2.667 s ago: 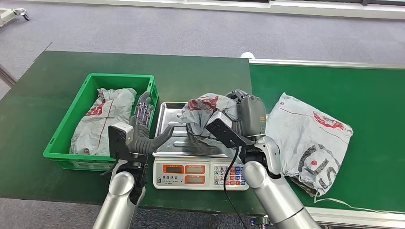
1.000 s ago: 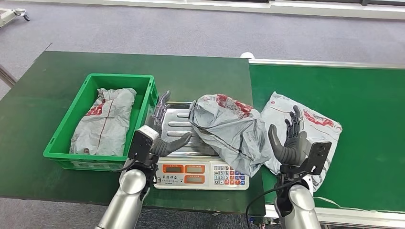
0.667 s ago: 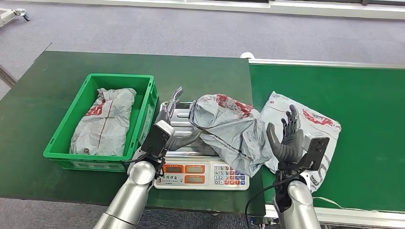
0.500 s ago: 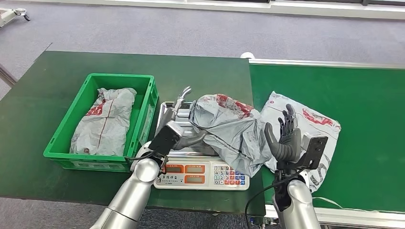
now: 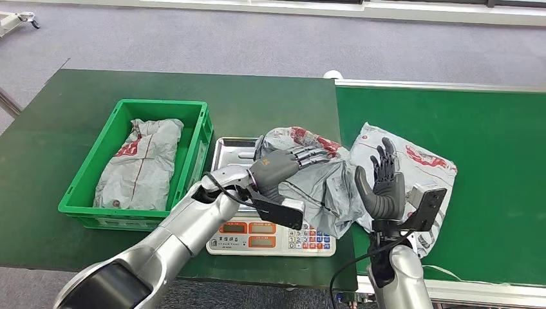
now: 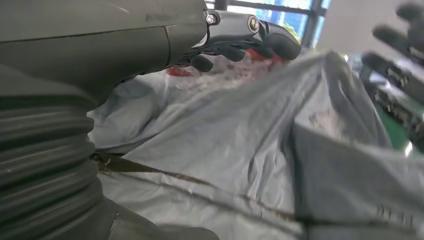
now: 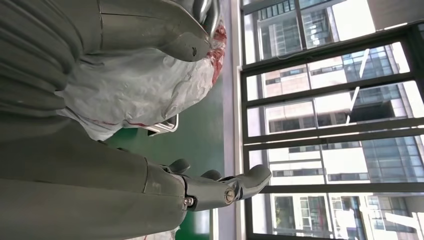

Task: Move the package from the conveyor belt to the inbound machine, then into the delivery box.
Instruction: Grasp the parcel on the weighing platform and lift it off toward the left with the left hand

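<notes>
The package [image 5: 315,174] is lying crumpled on the scale [image 5: 270,235], covering most of the steel pan [image 5: 228,151] and spilling over the scale's right edge toward the belt [image 5: 489,129]. The left hand [image 5: 280,166] is resting palm-down on top of it, fingers [image 5: 309,154] stretched across the grey plastic near the red print; in the left wrist view the fingers [image 6: 240,42] are lying flat along the bag [image 6: 225,150], and whether they are actually pinching it is not clear. The right hand [image 5: 380,183] is standing upright just right of the package, fingers apart and holding nothing. Behind that hand a second bag [image 5: 425,164] is lying on the belt, close to the first. To the left of the scale a green crate [image 5: 84,187] is sitting on the table [image 5: 51,116], with a third bag [image 5: 141,164] lying lengthwise inside it. The scale's orange displays and keypad are facing the robot.
</notes>
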